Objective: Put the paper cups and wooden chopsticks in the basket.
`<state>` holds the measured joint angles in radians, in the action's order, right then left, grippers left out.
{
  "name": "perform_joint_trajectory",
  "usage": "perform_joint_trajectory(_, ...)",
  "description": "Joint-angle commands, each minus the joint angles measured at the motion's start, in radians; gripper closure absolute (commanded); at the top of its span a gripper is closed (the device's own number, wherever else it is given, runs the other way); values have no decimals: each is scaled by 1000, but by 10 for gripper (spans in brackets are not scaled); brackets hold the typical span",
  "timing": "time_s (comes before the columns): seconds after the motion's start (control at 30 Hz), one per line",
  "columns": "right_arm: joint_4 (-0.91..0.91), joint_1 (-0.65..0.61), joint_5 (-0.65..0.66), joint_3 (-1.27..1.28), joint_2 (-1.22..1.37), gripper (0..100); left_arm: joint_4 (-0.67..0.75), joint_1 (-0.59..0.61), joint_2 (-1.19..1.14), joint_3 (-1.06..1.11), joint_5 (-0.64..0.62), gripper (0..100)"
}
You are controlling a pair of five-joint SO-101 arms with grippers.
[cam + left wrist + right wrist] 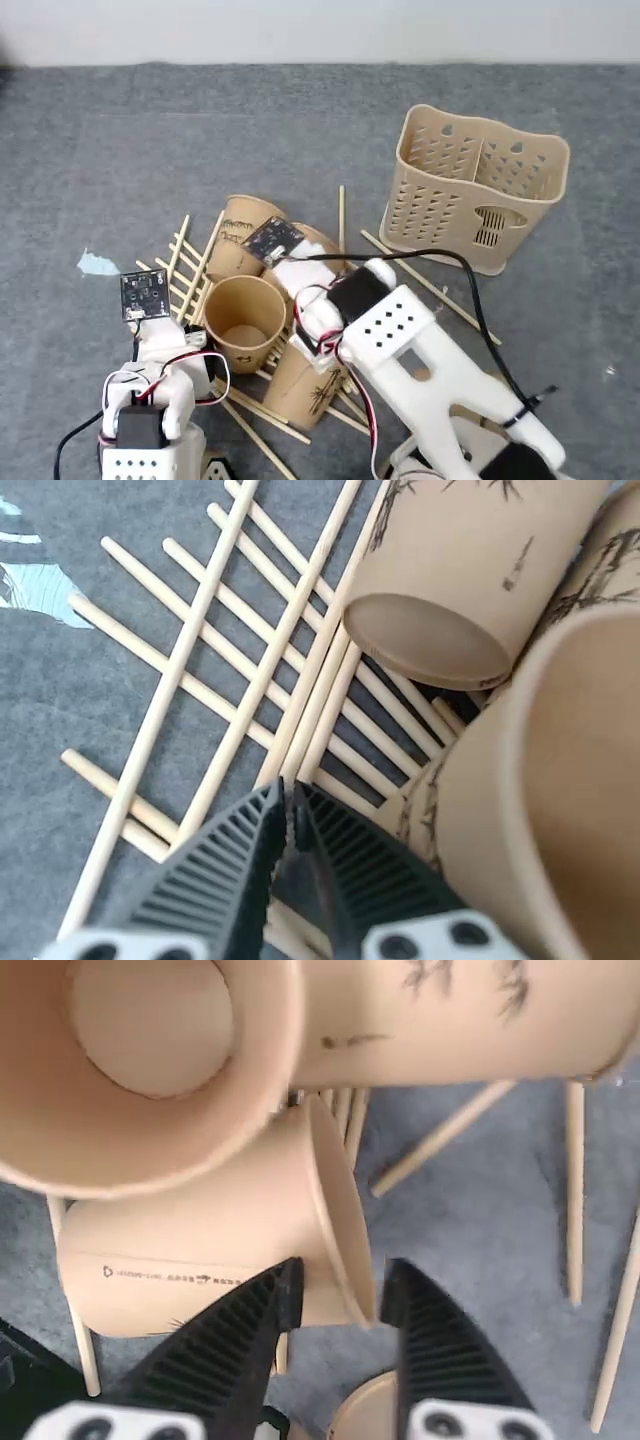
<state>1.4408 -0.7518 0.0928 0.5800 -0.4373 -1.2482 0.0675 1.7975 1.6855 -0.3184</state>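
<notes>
Left wrist view: left end effector [288, 792] clenched above wooden chopsticks [258, 675]; right wrist view: right end effector [342, 1275] released astride rolled-rim paper cup [200, 1250].

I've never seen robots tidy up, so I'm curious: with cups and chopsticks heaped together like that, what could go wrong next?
The right gripper is open around the rim of a lying paper cup; pinching there might crumple it or let it slip. The cups lie on crossed chopsticks, so lifting one may roll others or scatter sticks. The left gripper is shut over the chopsticks and might push rather than grab them.
</notes>
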Motion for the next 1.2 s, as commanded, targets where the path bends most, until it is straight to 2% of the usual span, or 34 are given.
perform_joint_trajectory(0.0, 1, -22, 2, -18, 21, 969, -8, 3, 14, -33, 8, 985)
perform_joint_trajectory(0.13, 33, -22, 3, -21, 21, 989, -8, 2, 14, -33, 8, 985)
perform_joint_trajectory(0.33, 137, -22, 106, -64, -67, 990, -8, 2, 14, -33, 8, 985)
perform_joint_trajectory(0.6, 340, 5, 129, -276, -259, 991, -8, 2, 14, -31, 8, 985)
perform_joint_trajectory(0.7, 349, 84, 152, -331, -289, 991, -8, 2, 14, -31, 8, 985)
perform_joint_trajectory(0.93, 348, 335, 341, -479, -289, 991, -8, 2, 14, -31, 8, 985)
perform_joint_trajectory(1.17, 308, 521, 503, -720, -288, 991, -8, 2, 14, -31, 8, 985)
